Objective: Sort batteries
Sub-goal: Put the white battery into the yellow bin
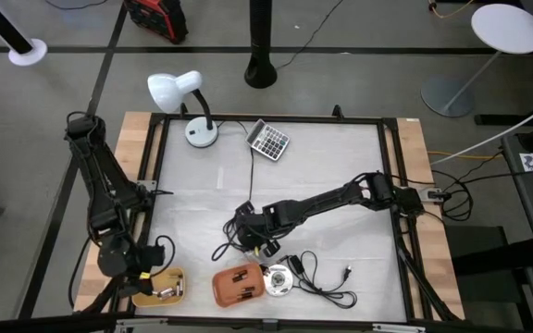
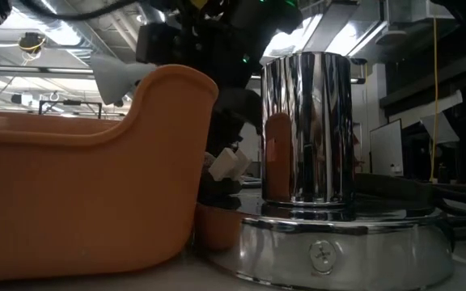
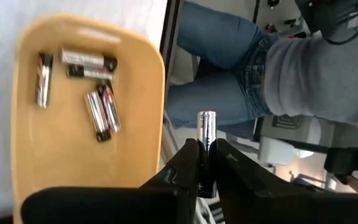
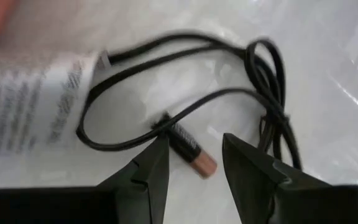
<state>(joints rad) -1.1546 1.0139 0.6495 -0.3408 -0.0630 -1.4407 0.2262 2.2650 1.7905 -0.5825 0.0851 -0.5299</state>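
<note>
A yellow tray [image 3: 61, 155] holds several thin batteries [image 3: 101, 112]; it also shows at the near left in the high view [image 1: 165, 287]. My left gripper [image 3: 206, 146] is beside that tray's edge, shut on a silvery battery [image 3: 206, 127]. My right gripper [image 4: 194, 155] is open and low over the table's middle [image 1: 262, 242]. Its fingers stand on either side of a dark battery with a copper end [image 4: 191, 152], which lies on the white table cover next to a black cable [image 4: 185, 81]. An orange tray [image 1: 239, 284] holds a few dark batteries. My left gripper pinches the silvery battery between its two fingers by its lower part [image 3: 205, 155]. The battery lies along the fingers, and its free end [image 3: 206, 117] sticks out past the fingertips. It is lifted clear, just outside the yellow tray's rim.
A chrome cylinder on a round base [image 2: 307, 129] stands right of the orange tray [image 2: 79, 186]. Black cables [image 1: 317, 277] lie near the table's front. A calculator [image 1: 268, 141] and a white lamp [image 1: 188, 102] are at the far side. A person in jeans [image 3: 229, 68] stands beyond the table's edge.
</note>
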